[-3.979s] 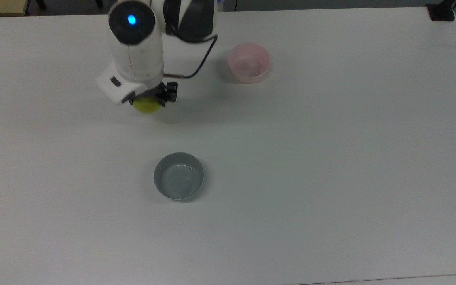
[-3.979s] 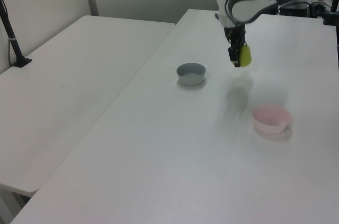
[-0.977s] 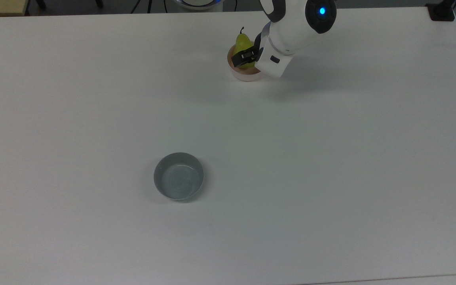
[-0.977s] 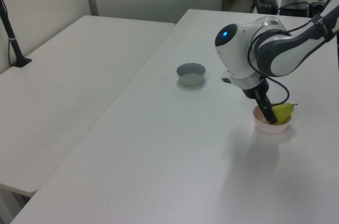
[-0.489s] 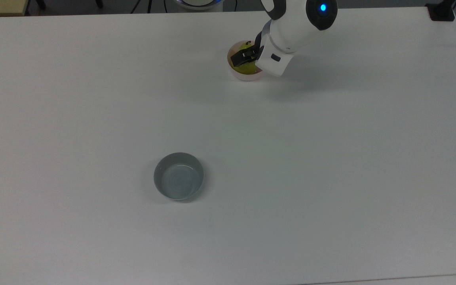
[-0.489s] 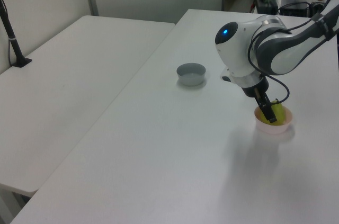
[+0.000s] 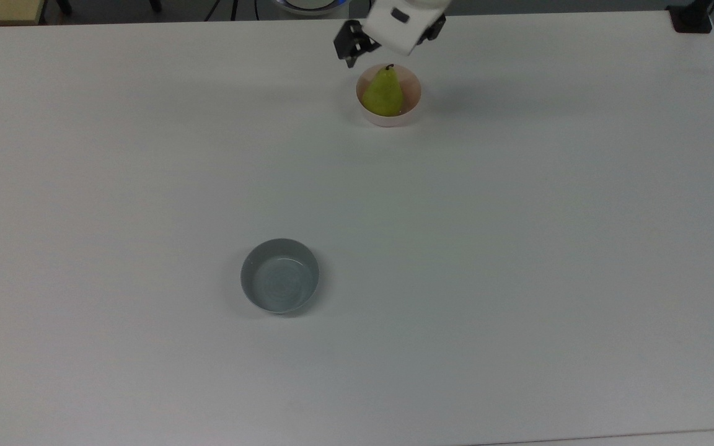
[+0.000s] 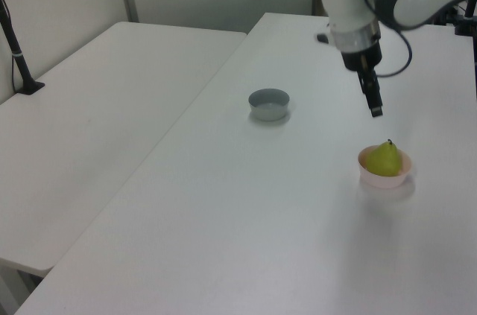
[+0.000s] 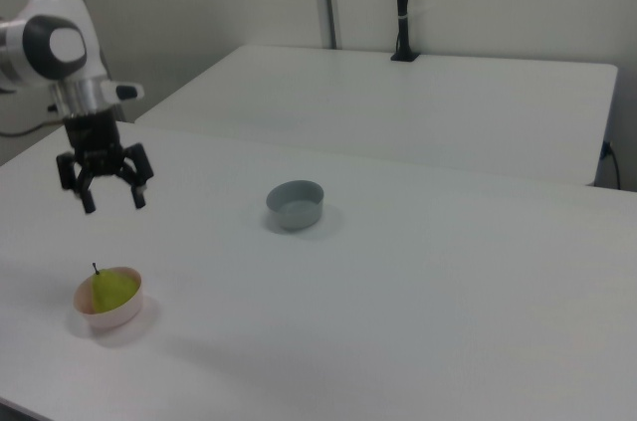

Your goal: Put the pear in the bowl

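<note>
Grey bowl (image 7: 280,275) sits alone mid table (image 7: 518,248). Further back, the pear (image 7: 383,93) stands stem up inside the pink bowl (image 7: 409,108). Claw (image 9: 109,204) hangs above it, fingers spread apart, holding nothing.

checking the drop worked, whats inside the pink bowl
The pear sits upright inside the pink bowl, stem up. The bowl's floor beneath it is covered. The gripper hangs open above, apart from it.
</note>
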Controlling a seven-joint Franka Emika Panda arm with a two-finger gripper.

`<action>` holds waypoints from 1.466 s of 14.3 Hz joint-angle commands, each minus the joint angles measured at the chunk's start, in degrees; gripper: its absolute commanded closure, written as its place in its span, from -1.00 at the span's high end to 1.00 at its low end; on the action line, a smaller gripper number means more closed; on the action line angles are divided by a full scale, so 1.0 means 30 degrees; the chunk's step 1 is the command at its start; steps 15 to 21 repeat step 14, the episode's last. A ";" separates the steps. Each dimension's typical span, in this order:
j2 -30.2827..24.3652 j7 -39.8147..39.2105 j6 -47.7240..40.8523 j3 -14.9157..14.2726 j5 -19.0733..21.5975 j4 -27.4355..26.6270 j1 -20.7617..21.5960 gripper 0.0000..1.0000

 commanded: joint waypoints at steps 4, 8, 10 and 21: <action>-0.0739 0.0264 -0.0416 0.0176 0.0589 0.2680 -0.4497 1.00; -0.0856 -0.0001 -0.0270 -0.0116 0.0560 0.2859 -0.6669 1.00; -0.0856 -0.0001 -0.0211 -0.0701 0.0530 0.2859 -0.6731 1.00; -0.0709 0.0029 -0.0152 -0.0966 0.0325 0.2859 -0.6731 1.00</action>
